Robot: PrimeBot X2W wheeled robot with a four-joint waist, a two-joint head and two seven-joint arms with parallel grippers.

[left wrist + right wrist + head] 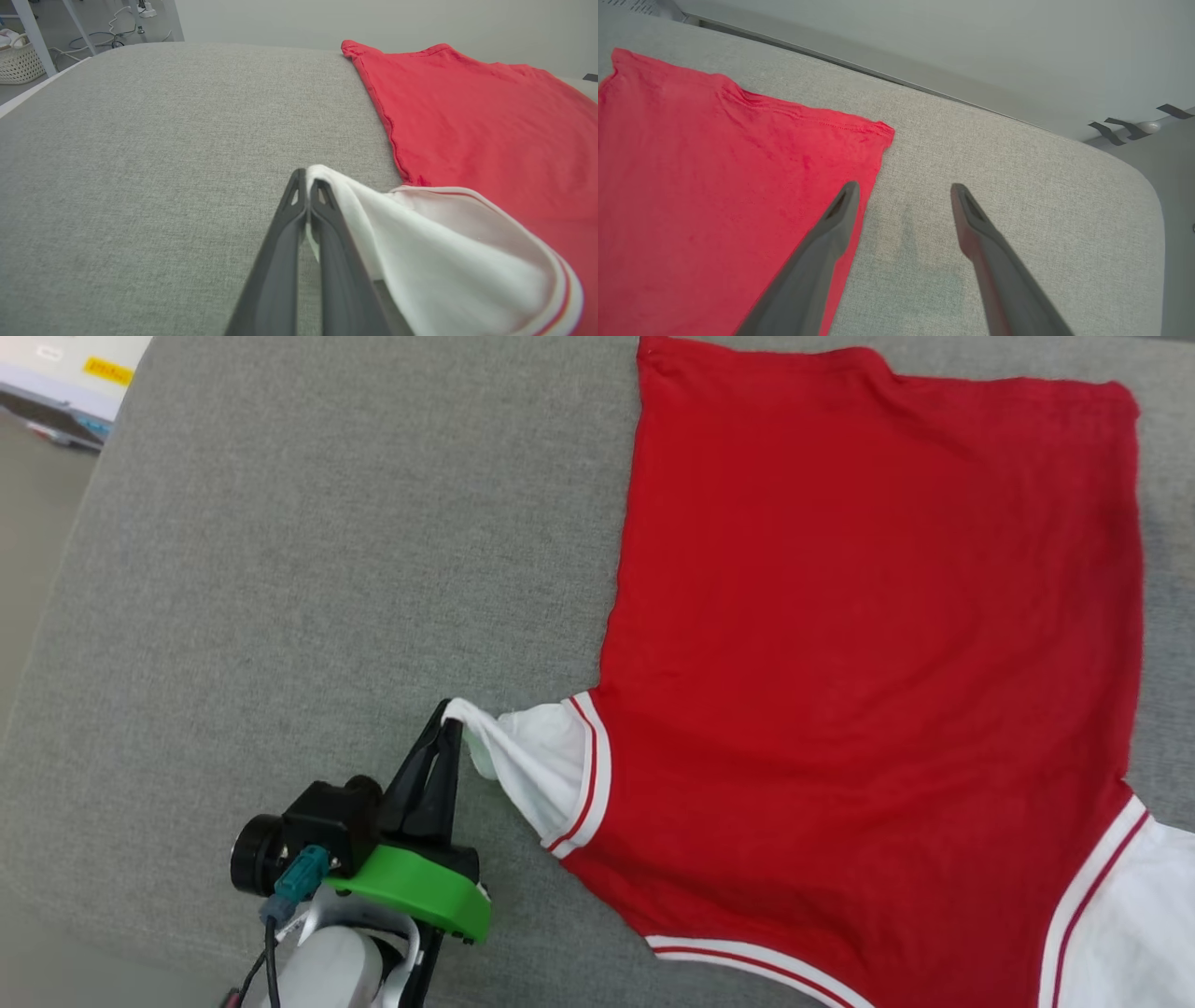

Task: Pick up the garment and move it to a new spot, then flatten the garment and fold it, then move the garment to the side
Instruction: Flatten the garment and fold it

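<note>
The garment (840, 616) lies spread toward the right side of the counter (280, 569), plain red face up. The left gripper (448, 717) is clamped on the tip of one white sleeve (546, 765), drawing it into a twisted point. The right gripper (903, 191) has its jaws apart and empty, above bare counter just beside the garment's red edge. The cloth looks light, soft and limp. It will likely sag and bunch, so hems, sleeve ends and corners seem the best holds. Beyond the counter's edge a basket (16, 63) holds something pale, too small to tell.
</note>
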